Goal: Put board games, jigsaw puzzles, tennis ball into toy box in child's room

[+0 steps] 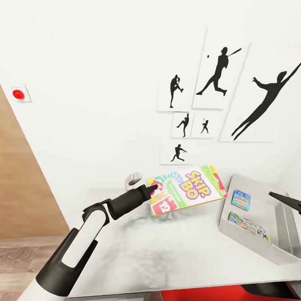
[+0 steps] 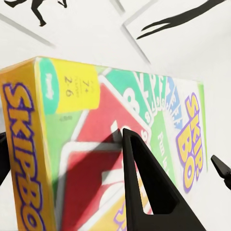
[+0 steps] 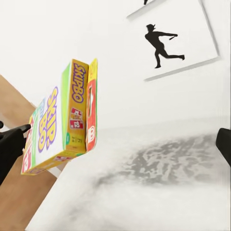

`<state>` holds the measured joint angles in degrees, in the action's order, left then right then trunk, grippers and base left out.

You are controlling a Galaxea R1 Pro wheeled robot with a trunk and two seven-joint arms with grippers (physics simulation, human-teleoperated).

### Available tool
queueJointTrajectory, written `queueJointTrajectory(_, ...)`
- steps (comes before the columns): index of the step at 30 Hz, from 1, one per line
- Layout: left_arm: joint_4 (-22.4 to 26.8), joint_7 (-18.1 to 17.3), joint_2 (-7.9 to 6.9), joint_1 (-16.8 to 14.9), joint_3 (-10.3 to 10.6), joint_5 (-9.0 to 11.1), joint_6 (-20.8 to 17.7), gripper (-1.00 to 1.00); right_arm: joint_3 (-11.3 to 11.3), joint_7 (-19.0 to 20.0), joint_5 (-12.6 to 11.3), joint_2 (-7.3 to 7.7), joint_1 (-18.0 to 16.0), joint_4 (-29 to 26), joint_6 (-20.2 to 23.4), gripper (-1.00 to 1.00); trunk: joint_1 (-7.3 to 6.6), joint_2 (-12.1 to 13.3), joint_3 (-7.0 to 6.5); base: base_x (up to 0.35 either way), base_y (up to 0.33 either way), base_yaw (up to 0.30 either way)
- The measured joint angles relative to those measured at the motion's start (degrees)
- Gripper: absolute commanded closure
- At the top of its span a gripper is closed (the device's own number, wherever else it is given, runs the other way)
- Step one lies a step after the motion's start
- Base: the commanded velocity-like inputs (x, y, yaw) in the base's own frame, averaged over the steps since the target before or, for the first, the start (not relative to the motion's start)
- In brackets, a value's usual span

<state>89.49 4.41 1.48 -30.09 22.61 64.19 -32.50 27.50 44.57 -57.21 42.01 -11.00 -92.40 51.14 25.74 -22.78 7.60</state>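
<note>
Wall: white, hung with baseball silhouette prints (image 1: 222, 70).
Table (image 1: 163, 252): grey-mottled, carrying the toy box (image 1: 281, 244).
Skip-Bo board game (image 1: 187, 189): held aloft above the table, beside the toy box.
Left end effector (image 1: 151, 188): clamped on the game's corner.
Right end effector (image 1: 290, 202): state unclear.
Handling: likely light, stiff, slick cardboard; an edge pinch suits it.

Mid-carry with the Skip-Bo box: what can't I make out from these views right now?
- Right claw: head view's right edge cuts it; open or shut unclear.
- Toy box: far side cut off there too.
- Lettering on the two small boxes inside: too small.
- Skip-Bo box underside: hidden.
</note>
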Motion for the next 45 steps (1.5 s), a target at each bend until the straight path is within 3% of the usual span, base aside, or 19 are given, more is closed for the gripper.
queueJointTrajectory(26, 0.0, 0.03, 0.09, -0.07, 0.01, -0.63, 0.0, 1.0, 0.06, 0.01, 0.0, 0.0, 0.0, 0.0, 0.0, -1.0, 0.0, -0.01, -0.34, 0.0, -0.266, -0.003)
queueJointTrajectory(45, 0.01, -0.08, 0.09, -0.03, 0.0, -0.61, 0.0, 1.0, 0.06, 0.03, 0.0, -0.04, 0.0, 0.02, 0.01, -1.0, 0.0, -0.02, -1.13, 0.0, -0.028, -0.083)
